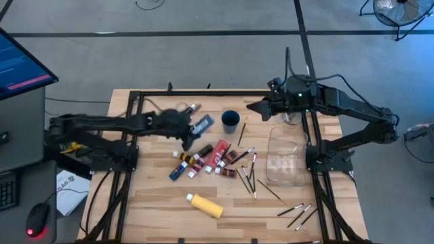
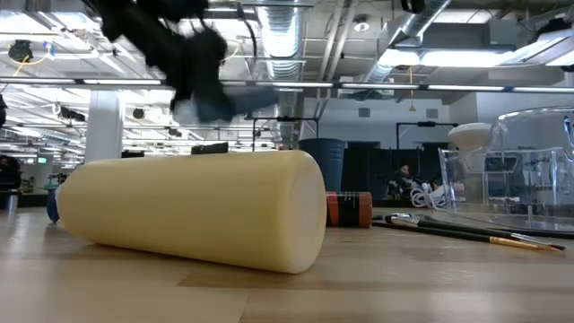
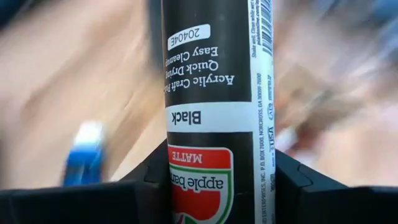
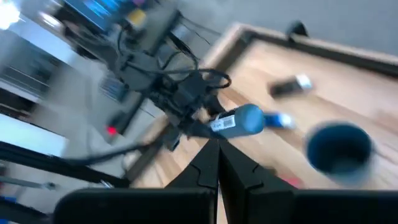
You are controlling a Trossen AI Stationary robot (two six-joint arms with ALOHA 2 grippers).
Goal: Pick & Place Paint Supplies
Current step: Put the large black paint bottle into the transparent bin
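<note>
A black paint bottle (image 3: 211, 74) with a white label band is in the air over the table's far middle (image 1: 202, 125), and my left gripper (image 1: 192, 130) is shut on it. The low view shows it blurred, high above the wood (image 2: 235, 99). Below it, a pile of small paint tubes (image 1: 203, 160) lies flat on the table. A yellow bottle (image 1: 205, 205) lies on its side near the front edge. Thin brushes (image 1: 248, 175) lie to the pile's right. My right gripper (image 1: 252, 107) hangs shut above the far right, holding nothing. My left gripper pinches the bottle's body at the end with the red and green logo (image 3: 200, 186), one dark finger (image 3: 148, 177) on each side. The bottle runs forward out of the fingers, along them, toward the table's right. It is lifted clear of the table.
A dark blue cup (image 1: 230, 120) stands just right of the held bottle. A clear container (image 1: 285, 160) stands at the right. One small bottle (image 1: 192, 108) lies near the far edge and more brushes (image 1: 298, 215) at the front right. A black frame (image 1: 203, 92) borders the table.
</note>
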